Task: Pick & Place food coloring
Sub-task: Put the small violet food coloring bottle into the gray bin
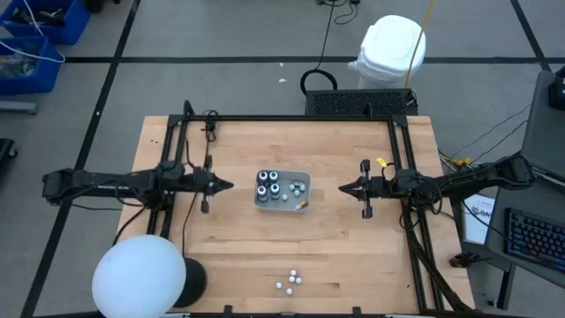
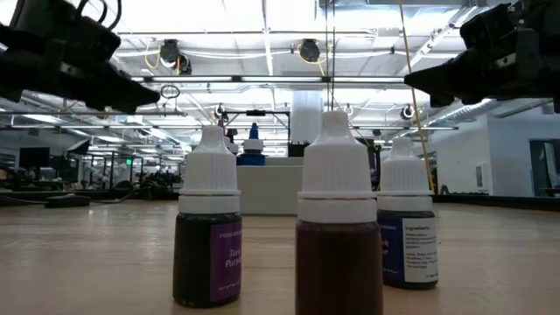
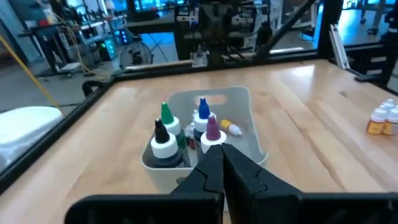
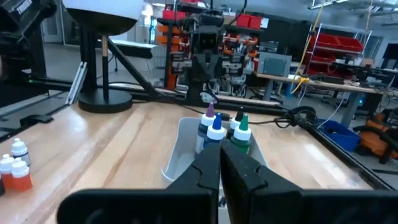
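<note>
Table (image 1: 238, 247): wood top, dark frame round it. Near edge cut off in high view.
Lamp (image 1: 139, 277): white globe on dark base, near-left corner; covers part of table from above. Right wrist view shows only its base, pole and shade underside.
Left arm: comes in from left, gripper (image 1: 226, 185) just left of tray, over bare wood. Fingers together, tips meet in left wrist view (image 3: 219, 151); nothing held.
Right arm: from right, gripper (image 1: 345, 188) near tray's right side, apart from it. Fingers together in right wrist view (image 4: 217, 154); nothing held.
Tray (image 1: 303, 177): grey, mid-table between the grippers. Near wall partly hidden behind fingers in both wrist views.
Bottles in tray (image 1: 268, 185): four upright at left end, from above just dark rings. Wrist views show cap colours: green, black, blue, purple (image 3: 212, 129). One yellow bottle lying down (image 1: 300, 205), right end.
Loose bottles (image 1: 290, 281): several, near table's front edge, well apart from tray. Tiny specks from above; low view shows three close, white caps, purple label (image 2: 207, 236), middle one's bottom cut off. Label text mostly unreadable.
</note>
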Controlling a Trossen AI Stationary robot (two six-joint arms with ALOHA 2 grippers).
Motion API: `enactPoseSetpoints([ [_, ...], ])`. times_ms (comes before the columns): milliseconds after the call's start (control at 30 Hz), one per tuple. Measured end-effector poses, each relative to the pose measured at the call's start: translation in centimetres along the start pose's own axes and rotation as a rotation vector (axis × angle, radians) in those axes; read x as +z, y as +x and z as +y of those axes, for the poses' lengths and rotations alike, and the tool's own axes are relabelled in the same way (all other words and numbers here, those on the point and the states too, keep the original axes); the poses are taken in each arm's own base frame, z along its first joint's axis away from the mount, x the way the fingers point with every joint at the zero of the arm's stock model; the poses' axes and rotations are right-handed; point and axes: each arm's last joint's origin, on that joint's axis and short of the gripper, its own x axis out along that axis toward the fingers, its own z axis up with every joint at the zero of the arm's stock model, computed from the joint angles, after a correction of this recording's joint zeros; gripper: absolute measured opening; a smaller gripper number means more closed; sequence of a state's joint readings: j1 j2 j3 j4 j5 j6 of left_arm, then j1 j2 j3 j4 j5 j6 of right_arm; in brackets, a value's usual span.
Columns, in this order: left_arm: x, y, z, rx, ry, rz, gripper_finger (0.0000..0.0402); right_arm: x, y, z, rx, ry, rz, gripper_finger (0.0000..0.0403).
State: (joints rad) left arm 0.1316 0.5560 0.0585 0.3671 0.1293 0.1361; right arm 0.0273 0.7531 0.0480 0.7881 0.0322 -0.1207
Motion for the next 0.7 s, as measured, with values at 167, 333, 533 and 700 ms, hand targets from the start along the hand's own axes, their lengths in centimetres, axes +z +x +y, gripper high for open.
enactPoseSetpoints([
  [167, -1.2, -0.1, -0.3, 0.047, 0.011, 0.008, 0.0005, -0.1, 0.0, -0.1, -0.026, -0.009, 0.016, 0.0004],
  [333, -0.9, -0.1, -0.4, 0.057, 0.004, -0.009, 0.0004, -0.1, 0.0, -0.1, -0.028, -0.006, 0.017, 0.0004],
  [533, -1.0, -0.2, 0.0, 0.163, -0.08, -0.003, 0.0033, 0.4, 1.1, 0.2, -0.022, -0.03, 0.163, 0.0001],
  [700, -0.9, -0.2, 0.1, 0.225, -0.048, -0.001, 0.0039, 5.2, 5.0, 2.4, 0.048, -0.082, 0.342, 0.0],
])
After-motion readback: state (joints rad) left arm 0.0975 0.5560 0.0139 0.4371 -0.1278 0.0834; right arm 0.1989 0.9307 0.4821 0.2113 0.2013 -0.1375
